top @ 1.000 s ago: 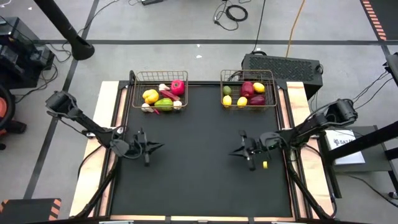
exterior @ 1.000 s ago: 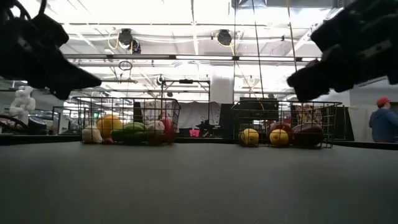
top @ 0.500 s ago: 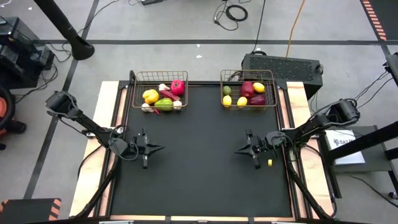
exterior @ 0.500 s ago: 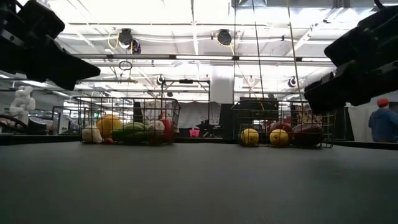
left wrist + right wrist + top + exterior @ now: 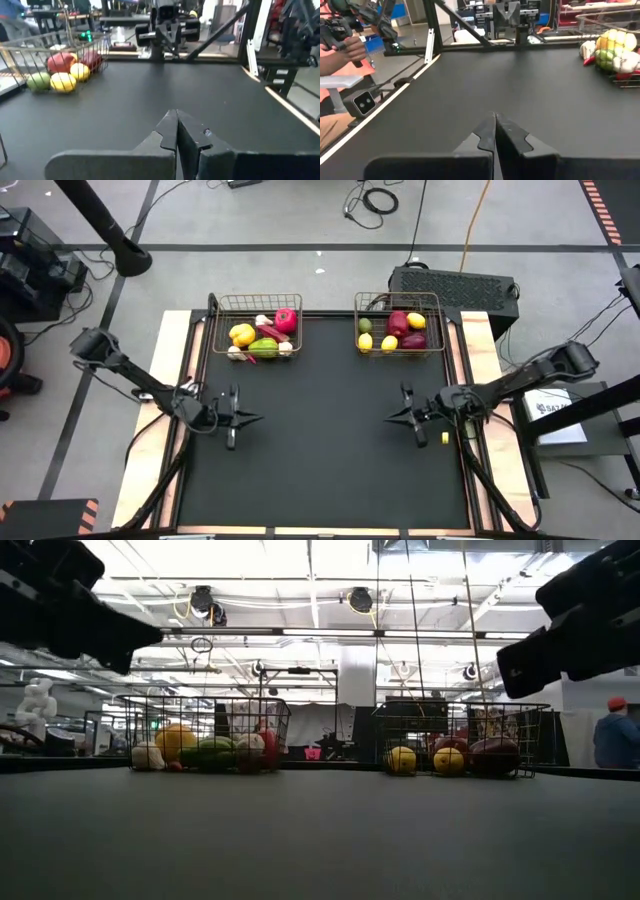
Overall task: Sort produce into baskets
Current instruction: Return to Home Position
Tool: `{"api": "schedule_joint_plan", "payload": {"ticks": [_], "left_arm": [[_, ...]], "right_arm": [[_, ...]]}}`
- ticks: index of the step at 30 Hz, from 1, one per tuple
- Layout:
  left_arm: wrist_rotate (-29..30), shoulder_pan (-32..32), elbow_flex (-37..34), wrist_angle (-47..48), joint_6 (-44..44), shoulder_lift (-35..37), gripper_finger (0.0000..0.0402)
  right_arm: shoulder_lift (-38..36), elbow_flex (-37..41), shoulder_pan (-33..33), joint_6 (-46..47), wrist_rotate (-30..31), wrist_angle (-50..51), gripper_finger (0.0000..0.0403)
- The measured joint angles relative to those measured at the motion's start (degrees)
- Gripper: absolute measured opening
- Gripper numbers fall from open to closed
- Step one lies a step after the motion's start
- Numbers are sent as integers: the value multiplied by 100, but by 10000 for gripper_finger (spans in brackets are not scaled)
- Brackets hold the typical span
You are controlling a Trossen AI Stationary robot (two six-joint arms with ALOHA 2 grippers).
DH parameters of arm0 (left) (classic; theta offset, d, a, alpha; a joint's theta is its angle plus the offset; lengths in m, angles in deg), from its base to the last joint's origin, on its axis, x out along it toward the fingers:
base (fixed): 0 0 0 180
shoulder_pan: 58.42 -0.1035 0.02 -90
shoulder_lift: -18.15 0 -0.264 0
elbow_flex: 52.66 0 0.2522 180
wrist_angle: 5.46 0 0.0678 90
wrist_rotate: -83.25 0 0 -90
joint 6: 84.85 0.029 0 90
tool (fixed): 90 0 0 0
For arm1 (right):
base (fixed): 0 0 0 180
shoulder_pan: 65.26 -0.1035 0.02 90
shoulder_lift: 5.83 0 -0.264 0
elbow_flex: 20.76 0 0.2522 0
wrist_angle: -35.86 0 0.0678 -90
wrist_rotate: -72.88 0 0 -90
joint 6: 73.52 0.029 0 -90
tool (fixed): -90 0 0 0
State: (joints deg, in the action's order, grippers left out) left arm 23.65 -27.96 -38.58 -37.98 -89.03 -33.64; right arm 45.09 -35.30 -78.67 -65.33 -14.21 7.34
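Observation:
Two bronze wire baskets stand at the table's far edge. The left basket [image 5: 256, 328] holds a yellow pepper, a red apple, green and white produce [image 5: 262, 335]. The right basket [image 5: 399, 324] holds lemons, a lime and dark red produce [image 5: 398, 328]. My left gripper [image 5: 258, 418] hovers shut above the black mat near its left side, pointing level toward the right. My right gripper [image 5: 392, 417] hovers shut near the mat's right side, pointing left. In the wrist views each gripper's fingertips, left [image 5: 176, 114] and right [image 5: 494, 116], meet with nothing between them.
The black mat [image 5: 320, 460] lies between the two grippers. Pale wooden strips [image 5: 170, 380] edge the table on both sides. A dark box [image 5: 455, 285] stands behind the right basket. A person's hand [image 5: 350, 47] shows beyond the table's near side in the right wrist view.
My right gripper has drawn back toward the table's right edge, staying shut. My left gripper has risen a little and tipped up to level.

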Motion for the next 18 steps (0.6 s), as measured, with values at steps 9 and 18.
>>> {"api": "schedule_joint_plan", "payload": {"ticks": [9,18], "left_arm": [[-453,-481,0,654,197,794,2],[-778,-831,0,1400,315,1600,1]], "right_arm": [[-1611,0,73,-27,3,1698,4],[-2743,-2,73,-131,-19,2720,4]]}}
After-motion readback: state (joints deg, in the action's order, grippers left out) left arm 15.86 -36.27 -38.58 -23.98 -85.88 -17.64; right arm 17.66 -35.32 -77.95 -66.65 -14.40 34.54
